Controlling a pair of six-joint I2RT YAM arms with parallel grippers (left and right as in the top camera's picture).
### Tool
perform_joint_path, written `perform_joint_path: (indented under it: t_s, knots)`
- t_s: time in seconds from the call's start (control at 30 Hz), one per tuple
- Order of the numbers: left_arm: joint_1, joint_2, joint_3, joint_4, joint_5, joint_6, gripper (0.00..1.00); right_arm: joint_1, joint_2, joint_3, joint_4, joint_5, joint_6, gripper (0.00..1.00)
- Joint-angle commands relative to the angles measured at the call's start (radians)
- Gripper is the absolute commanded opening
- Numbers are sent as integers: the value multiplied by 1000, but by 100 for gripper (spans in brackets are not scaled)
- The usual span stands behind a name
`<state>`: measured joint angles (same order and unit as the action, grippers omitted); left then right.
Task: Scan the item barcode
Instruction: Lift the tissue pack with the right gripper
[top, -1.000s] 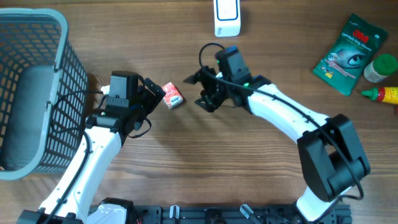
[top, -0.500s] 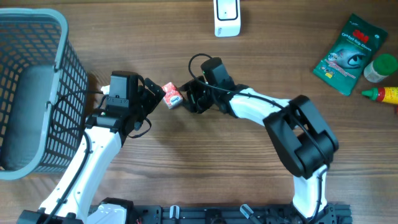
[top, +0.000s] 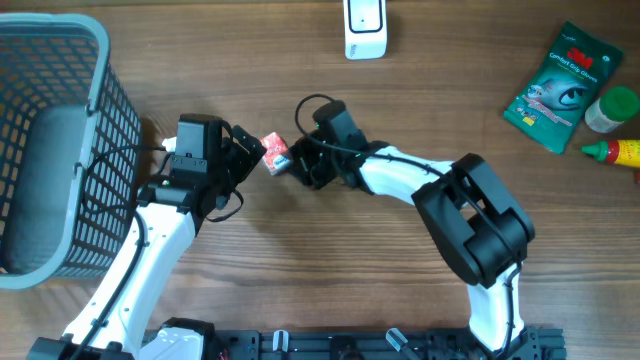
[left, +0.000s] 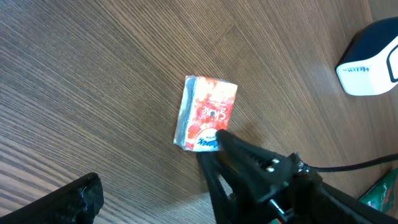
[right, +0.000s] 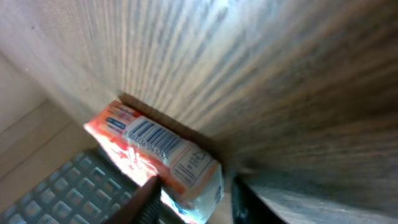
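Grey mesh basket (top: 95, 60) far left, can't tell what's inside. Green 3M pouch (top: 558, 88) top right, labelled "Comfort Grip Gloves". Small red-and-white packet (top: 277, 154) lying on the wooden table (top: 320, 280) between both grippers, barcode visible from the right wrist. Left gripper (top: 248, 160) spread wide just beside it. Right gripper (top: 297, 162) straddling the packet's end – can't tell if actually pinching.
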<state>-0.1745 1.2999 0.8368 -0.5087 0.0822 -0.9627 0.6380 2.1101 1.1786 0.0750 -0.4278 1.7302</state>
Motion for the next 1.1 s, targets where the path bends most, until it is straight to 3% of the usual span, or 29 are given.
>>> perform_joint_path:
  t_s: [0.0, 0.07, 0.33, 0.5, 0.7, 0.73, 0.8, 0.9, 0.93, 1.07]
  knots:
    - [6, 6, -7, 2, -17, 13, 100, 29, 28, -11, -24, 157, -86, 16]
    - [6, 6, -7, 2, -17, 13, 100, 32, 28, -11, -24, 211, -158, 5]
    - [6, 6, -7, 2, -17, 13, 100, -12, -34, -11, -81, 264, -553, 4]
    - [6, 6, -7, 2, -17, 13, 100, -72, -189, -11, -200, 237, -1104, 4]
    - [6, 6, -7, 2, -17, 13, 100, -128, -359, -11, -512, 237, -1465, 6]
    - [6, 6, -7, 2, -17, 13, 100, -132, -379, -11, -544, 240, -1496, 17]
    - [6, 6, -7, 2, -17, 13, 100, -135, -409, -11, -575, 254, -1502, 59]
    - [6, 6, -7, 2, -17, 13, 100, -135, -444, -11, -576, 256, -1478, 95]
    - [6, 6, -7, 2, -17, 13, 100, -135, -450, -11, -573, 256, -1452, 99]
    - [6, 6, -7, 2, -17, 13, 100, -134, -447, -11, -559, 256, -1271, 95]
